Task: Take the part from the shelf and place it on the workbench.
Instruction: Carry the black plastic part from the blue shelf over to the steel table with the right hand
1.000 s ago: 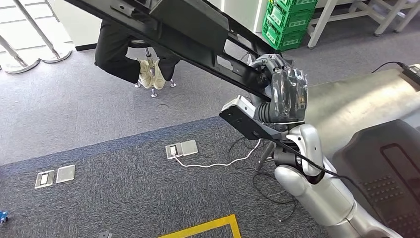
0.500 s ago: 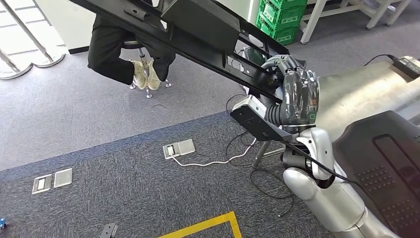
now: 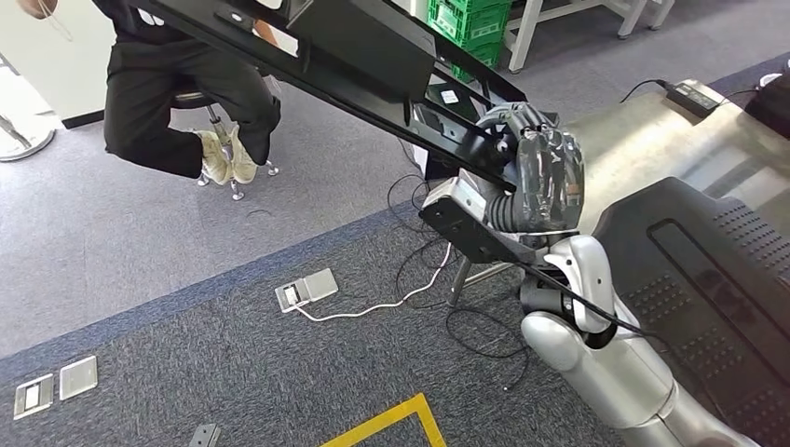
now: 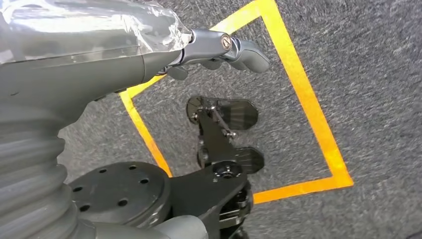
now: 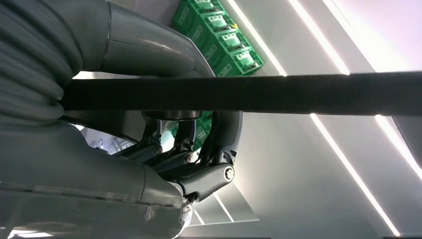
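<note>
The part (image 3: 354, 56) is a long black metal frame with a boxy block on it, running from the upper left of the head view down to my right hand (image 3: 536, 177), which grips its lower end in front of me. In the right wrist view the part (image 5: 278, 94) crosses as a dark bar with my fingers (image 5: 199, 159) curled around it. The workbench (image 3: 652, 140) is the silvery surface at the right. My left hand (image 4: 219, 47) hangs over the carpet with loosely extended fingers and holds nothing.
A large black moulded panel (image 3: 708, 270) lies on the workbench, with a power adapter (image 3: 694, 93) at its far end. A seated person (image 3: 177, 84) is at the upper left, with green crates (image 3: 470, 23) behind. Cables (image 3: 438, 279), a floor socket (image 3: 307, 289) and yellow tape (image 3: 391, 424) mark the carpet.
The whole picture has slid left, so the camera has turned to the right; the workbench fills more of the right side. My right hand still grips the part.
</note>
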Motion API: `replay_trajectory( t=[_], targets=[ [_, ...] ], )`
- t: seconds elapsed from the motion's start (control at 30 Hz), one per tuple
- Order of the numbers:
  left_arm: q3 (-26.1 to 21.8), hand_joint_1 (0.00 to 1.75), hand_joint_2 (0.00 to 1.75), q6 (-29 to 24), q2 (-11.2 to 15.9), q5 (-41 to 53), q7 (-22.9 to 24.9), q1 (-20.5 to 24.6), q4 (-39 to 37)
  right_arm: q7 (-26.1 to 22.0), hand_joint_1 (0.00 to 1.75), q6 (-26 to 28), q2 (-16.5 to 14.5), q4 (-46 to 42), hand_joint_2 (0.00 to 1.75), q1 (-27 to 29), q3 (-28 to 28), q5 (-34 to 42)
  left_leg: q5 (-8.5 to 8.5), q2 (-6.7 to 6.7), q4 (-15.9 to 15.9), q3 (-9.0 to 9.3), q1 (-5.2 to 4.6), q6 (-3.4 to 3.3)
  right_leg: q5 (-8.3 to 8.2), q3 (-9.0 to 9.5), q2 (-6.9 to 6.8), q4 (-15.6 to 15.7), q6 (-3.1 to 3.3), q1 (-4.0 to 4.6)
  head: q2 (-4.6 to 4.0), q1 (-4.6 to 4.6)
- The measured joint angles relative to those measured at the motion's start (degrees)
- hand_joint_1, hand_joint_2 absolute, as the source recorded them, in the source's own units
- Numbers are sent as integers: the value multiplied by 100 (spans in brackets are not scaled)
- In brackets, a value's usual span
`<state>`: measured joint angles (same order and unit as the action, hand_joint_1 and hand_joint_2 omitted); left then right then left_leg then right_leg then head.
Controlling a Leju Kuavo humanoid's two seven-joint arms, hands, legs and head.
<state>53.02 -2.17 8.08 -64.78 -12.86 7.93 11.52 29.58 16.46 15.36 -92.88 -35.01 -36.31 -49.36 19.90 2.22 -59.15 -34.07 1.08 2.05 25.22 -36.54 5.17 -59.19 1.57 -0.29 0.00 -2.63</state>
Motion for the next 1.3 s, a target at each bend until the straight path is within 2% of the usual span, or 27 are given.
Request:
replay_trajectory(
  t=[0.03,0.1,0.17,0.2,0.23,0.27,0.3,0.37,0.4,0.43,0.47,0.53,0.6,0.63,0.7,0.73,0.77,0.8,0.87,0.93,0.97,1.03,1.1,1.17,1.23,1.27,1.3],
  targets=[
    [1,0,175,1,-1,0,-1,9,0,-1,175,1,-1,2,175,-2,-4,1,-18,-46,24,8,-1,-42,12,-10,-18,-12,-32,-10,0,-4],
    [1,0,175,3,-1,1,-2,31,0,-4,175,2,0,8,175,-15,-9,1,-57,-135,73,24,7,-125,191,-125,-197,-269,-83,-8,0,-47],
    [1,0,175,3,0,1,-3,34,0,-7,175,2,-3,17,175,-24,-21,1,-62,-217,84,23,-12,-166,554,-439,-406,-974,-114,-14,0,-115],
    [1,0,175,3,1,0,-2,30,0,-8,175,2,-4,24,175,-24,-32,1,-58,-261,83,22,-24,-172,703,-614,-445,-1358,-127,-23,0,-141],
    [1,0,175,3,1,0,-2,26,0,-7,175,2,-5,33,175,-22,-44,2,-54,-306,81,23,-34,-176,763,-727,-462,-1605,-133,-32,0,-159],
    [2,0,175,3,1,0,-1,25,0,-7,175,2,-5,43,175,-21,-55,3,-51,-346,79,26,-41,-177,731,-750,-470,-1663,-134,-37,0,-174],
    [2,0,175,3,1,0,-1,26,0,-6,175,2,-4,51,175,-21,-64,4,-44,-385,76,32,-46,-173,584,-641,-489,-1449,-128,-39,0,-192],
    [3,0,175,7,-1,1,-2,29,0,-6,175,2,-4,59,175,-27,-78,3,-17,-457,65,48,-60,-148,232,-230,-627,-644,-93,-11,0,-225],
    [3,0,175,9,-1,2,-2,30,0,-7,175,2,-6,61,175,-30,-86,2,-2,-488,53,51,-72,-127,115,-59,-701,-283,-64,12,0,-240],
    [3,0,175,10,-1,2,-2,30,0,-8,175,2,-9,62,175,-31,-92,2,9,-518,43,51,-82,-104,78,28,-750,-88,-38,37,0,-245],
    [3,0,175,12,-1,2,-2,30,0,-9,175,2,-11,63,175,-32,-98,2,15,-549,38,51,-90,-79,97,41,-753,-31,-14,63,0,-247],
    [4,0,175,14,0,2,-3,34,0,-7,175,2,-11,64,175,-33,-103,3,42,-601,29,67,-79,-19,80,40,-670,8,48,67,0,-247],
    [5,0,175,22,1,2,-3,38,0,-5,175,5,-15,64,175,-49,-105,2,212,-506,-182,9,-59,38,56,68,-601,54,115,47,0,-227],
    [5,0,175,27,1,2,-3,39,0,-7,175,7,-22,64,175,-58,-109,1,376,-418,-459,-103,-48,59,48,82,-568,69,138,35,0,-201],
    [5,0,175,32,1,2,-3,26,0,-8,175,9,-32,68,175,-64,-121,1,729,-298,-1248,-475,-38,85,49,82,-480,61,162,42,0,-147],
    [5,0,175,32,1,2,-3,16,0,-8,175,9,-35,72,175,-61,-129,1,807,-279,-1546,-632,-35,93,50,81,-427,54,166,47,0,-127],
    [5,0,175,32,1,3,-3,7,0,-8,175,9,-36,76,175,-60,-134,1,776,-273,-1651,-703,-34,95,52,80,-373,45,167,49,0,-112],
    [5,0,175,33,1,7,-4,3,0,-8,175,9,-37,79,175,-60,-138,1,629,-265,-1516,-664,-32,92,54,81,-317,36,165,47,0,-97],
    [5,0,175,34,3,19,-15,4,0,-8,175,8,-39,80,175,-61,-140,1,200,-167,-771,-363,-12,77,64,82,-213,15,148,40,0,-64],
    [5,0,175,38,7,32,-30,3,0,-8,175,7,-41,81,175,-64,-145,2,-33,-27,-161,-126,3,50,71,56,-117,-18,108,44,0,-35],
    [5,0,175,39,7,37,-34,3,0,-8,175,6,-42,81,175,-65,-149,2,-45,10,-54,-92,-1,30,68,37,-77,-23,80,40,0,-26],
    [5,0,175,40,7,44,-37,9,0,-8,175,5,-43,83,175,-65,-154,2,-64,-51,-18,-84,-14,-25,55,11,-15,-20,12,24,0,-20],
    [5,0,175,40,7,44,-38,23,0,-9,175,5,-41,89,175,-73,-155,4,-99,-128,33,-65,-9,-97,165,-54,-124,-168,-46,21,0,-37],
    [5,0,175,40,7,34,-38,31,0,-25,175,7,-43,105,175,-87,-165,11,-118,-206,63,-57,-14,-146,498,-311,-342,-757,-90,14,0,-91],
    [5,0,175,40,8,22,-38,22,0,-47,175,9,-45,133,175,-88,-188,19,-116,-284,63,-62,-29,-163,798,-646,-444,-1487,-123,-12,0,-144],
    [5,0,175,40,9,19,-38,15,0,-53,175,10,-45,148,175,-85,-201,22,-114,-324,62,-63,-34,-164,818,-721,-460,-1649,-132,-24,0,-158],
    [5,0,175,40,9,16,-38,11,0,-56,175,11,-45,163,175,-84,-210,24,-111,-360,60,-61,-36,-162,727,-680,-475,-1574,-137,-33,0,-173]
  ],
)
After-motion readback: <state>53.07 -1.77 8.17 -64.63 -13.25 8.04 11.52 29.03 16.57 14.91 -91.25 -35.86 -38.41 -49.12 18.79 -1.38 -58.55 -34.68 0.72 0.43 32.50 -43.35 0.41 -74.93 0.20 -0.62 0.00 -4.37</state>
